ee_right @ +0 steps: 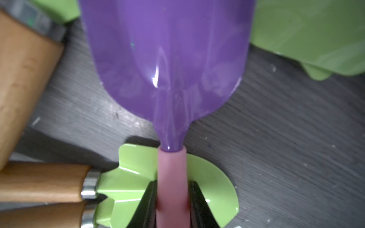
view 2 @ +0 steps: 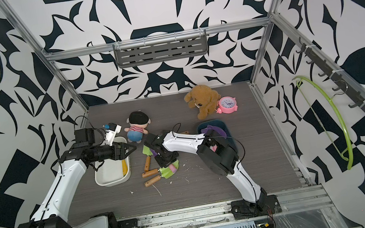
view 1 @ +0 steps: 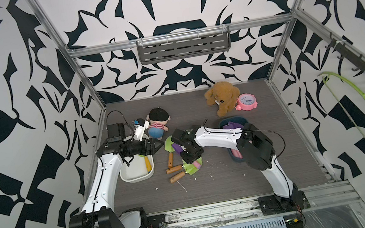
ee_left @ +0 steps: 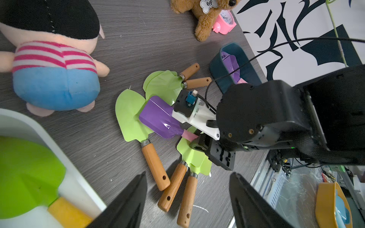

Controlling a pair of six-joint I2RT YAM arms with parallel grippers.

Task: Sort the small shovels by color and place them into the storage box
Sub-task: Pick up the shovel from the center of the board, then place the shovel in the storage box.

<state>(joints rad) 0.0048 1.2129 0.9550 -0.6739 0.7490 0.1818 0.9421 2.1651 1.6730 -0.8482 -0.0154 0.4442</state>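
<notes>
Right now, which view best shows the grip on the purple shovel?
Right wrist: right gripper clamps the purple shovel by its pink handle. Left wrist shows mostly blade; in both top views the arm hides most.

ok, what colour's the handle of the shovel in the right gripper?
Pink handle, with a purple blade; clearest in the right wrist view.
</notes>
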